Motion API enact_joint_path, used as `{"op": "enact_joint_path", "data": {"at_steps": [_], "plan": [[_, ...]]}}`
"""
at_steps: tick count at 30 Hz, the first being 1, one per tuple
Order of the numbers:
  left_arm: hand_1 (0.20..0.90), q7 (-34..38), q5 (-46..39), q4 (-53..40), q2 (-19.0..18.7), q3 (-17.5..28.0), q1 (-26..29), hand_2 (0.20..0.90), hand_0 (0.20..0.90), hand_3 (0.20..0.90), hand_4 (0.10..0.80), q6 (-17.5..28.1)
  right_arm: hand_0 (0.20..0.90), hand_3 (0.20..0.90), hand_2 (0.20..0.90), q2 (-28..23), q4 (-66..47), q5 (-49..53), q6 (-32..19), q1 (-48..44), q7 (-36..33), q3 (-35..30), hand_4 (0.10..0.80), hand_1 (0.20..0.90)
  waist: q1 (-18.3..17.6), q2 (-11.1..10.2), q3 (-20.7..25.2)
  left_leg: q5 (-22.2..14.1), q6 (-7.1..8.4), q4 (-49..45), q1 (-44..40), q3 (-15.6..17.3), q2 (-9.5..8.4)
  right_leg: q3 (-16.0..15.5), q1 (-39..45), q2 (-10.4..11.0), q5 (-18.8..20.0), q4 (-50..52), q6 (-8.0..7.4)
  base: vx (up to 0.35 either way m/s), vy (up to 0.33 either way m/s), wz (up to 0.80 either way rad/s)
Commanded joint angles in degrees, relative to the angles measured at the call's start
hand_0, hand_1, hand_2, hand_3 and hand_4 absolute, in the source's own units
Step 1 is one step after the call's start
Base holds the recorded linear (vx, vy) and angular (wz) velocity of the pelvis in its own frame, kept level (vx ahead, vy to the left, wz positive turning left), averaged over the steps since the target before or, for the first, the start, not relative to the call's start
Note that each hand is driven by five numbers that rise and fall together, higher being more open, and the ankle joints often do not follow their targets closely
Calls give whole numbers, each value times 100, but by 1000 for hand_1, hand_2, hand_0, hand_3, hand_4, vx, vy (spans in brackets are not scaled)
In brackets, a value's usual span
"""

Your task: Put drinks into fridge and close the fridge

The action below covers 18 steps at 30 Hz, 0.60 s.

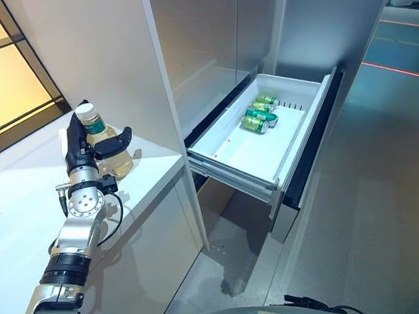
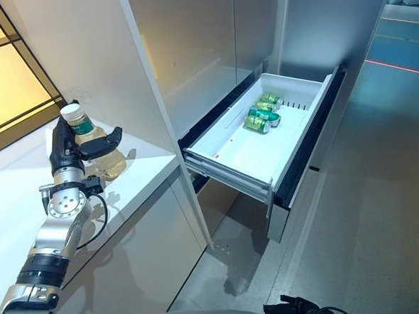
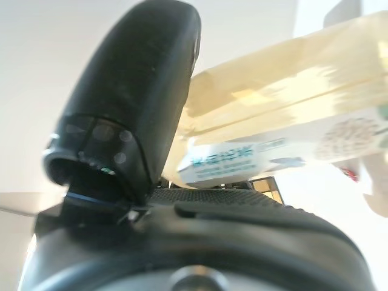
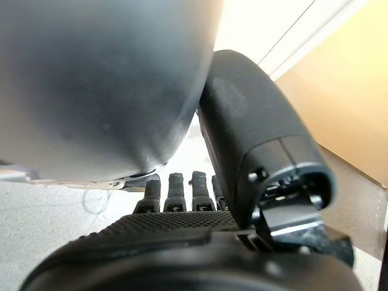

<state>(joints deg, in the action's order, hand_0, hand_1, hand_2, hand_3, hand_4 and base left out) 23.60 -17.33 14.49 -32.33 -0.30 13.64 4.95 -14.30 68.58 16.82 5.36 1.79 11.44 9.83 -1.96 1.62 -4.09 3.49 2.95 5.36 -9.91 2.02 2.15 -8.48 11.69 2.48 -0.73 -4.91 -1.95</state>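
Left eye view. We record a clear plastic bottle of pale yellow drink with a white cap and green label [image 1: 103,138], standing on the white countertop [image 1: 27,204] at the left. Our left hand [image 1: 81,147] has its thumb and fingers open round the bottle. To the right, the white pull-out fridge drawer [image 1: 304,133] stands open, well apart from the bottle, with several green drink cans [image 1: 260,113] lying at its far end.

Right eye view. Same scene; the grey tiled floor [image 2: 369,211] lies under the drawer. Our right hand appears at the bottom of both eye views.

Left wrist view. The dark thumb [image 3: 133,91] is spread beside the bottle, the label just past it. Whether the bottle's base has left the countertop, we cannot tell.

Right wrist view. The right hand [image 4: 182,224] shows fingers straight and holding nothing; a grey blurred mass fills the rest, and we cannot identify it.

Risk, as we judge it: the fingers have yet to close round the bottle's middle, and the bottle may tilt or slip on the carry across the gap to the drawer, or knock the drawer's near wall on the way down.
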Motion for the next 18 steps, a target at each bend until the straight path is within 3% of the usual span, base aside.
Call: {"op": "enact_joint_path", "data": {"at_steps": [1,13,14,16,18], "plan": [[900,178,150,81,-135,83,718,900,900,900,800,265,900,900,900,-12,40,-91,56,-63,54,106,800,900,-40,14,-110,-860,-461,-209,-122,418,-473,7,-350,-291,-669,791,-107,0,0,0],[900,161,-19,82,-110,108,738,900,900,900,800,409,900,900,900,-10,71,-113,35,-60,62,114,800,900,-36,14,-96,-852,-451,-205,-119,419,-469,3,-346,-287,-666,783,-108,0,0,0],[599,154,-59,61,-93,111,732,599,599,549,449,449,900,900,900,-7,67,-117,39,-63,66,112,800,900,-35,13,-92,-848,-449,-200,-118,415,-470,6,-348,-290,-664,781,-109,0,0,0],[305,51,-364,17,-33,124,734,305,305,205,105,681,900,900,900,7,57,-112,40,-68,43,123,800,900,-32,10,-94,-846,-452,-202,-111,408,-473,13,-349,-289,-662,778,-107,0,0,0],[300,-98,-693,-60,38,160,733,300,300,200,100,951,900,900,900,9,77,-121,36,-80,53,119,800,900,-27,6,-92,-846,-453,-191,-120,404,-472,14,-346,-292,-663,776,-107,0,0,0]]}}
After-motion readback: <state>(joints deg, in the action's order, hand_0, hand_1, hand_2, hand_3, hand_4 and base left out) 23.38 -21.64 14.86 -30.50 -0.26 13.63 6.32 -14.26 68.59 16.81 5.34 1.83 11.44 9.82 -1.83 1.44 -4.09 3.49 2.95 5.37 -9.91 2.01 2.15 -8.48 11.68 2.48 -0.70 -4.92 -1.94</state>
